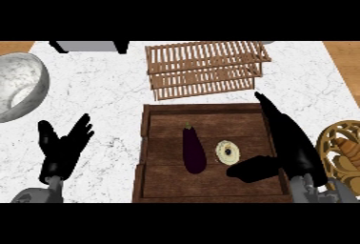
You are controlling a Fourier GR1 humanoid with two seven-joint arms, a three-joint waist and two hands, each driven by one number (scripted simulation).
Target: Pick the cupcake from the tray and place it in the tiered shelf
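**Clerk:** Worktop point(105, 95), white marble, largest item. Next, wooden tray point(158, 190), near centre, raised rim. Far of it, tiered shelf point(204, 66), slatted wood, lying past the tray's far edge and apart from it.

**Checker:** Side pieces?

**Clerk:** Grey bowl point(17, 86), far left, partly cut by the edge. Wicker basket point(337, 147) with bread, right edge. Grey appliance point(88, 46), far left of the shelf, mostly out of view.

**Checker:** Hands?

**Clerk:** Right robot hand point(292, 147) over the tray's right rim, fingers straight and pointing far, thumb spread leftward over the tray floor; holds nothing. Left robot hand point(63, 145) resting open at the near left, fingers up, off the tray.

**Checker:** Tray contents?

**Clerk:** Aubergine point(193, 148), dark purple, long axis near to far, stem at the far end. Cupcake point(227, 152), smallest item, pale and round, just right of the aubergine.

**Checker:** Relation for the pick?

**Clerk:** Cupcake lies left of the right robot hand, just far of its thumb tip, in the gap between palm and aubergine. Right hand is much the nearer. Judged: a short leftward closing move, aubergine close on the other side.
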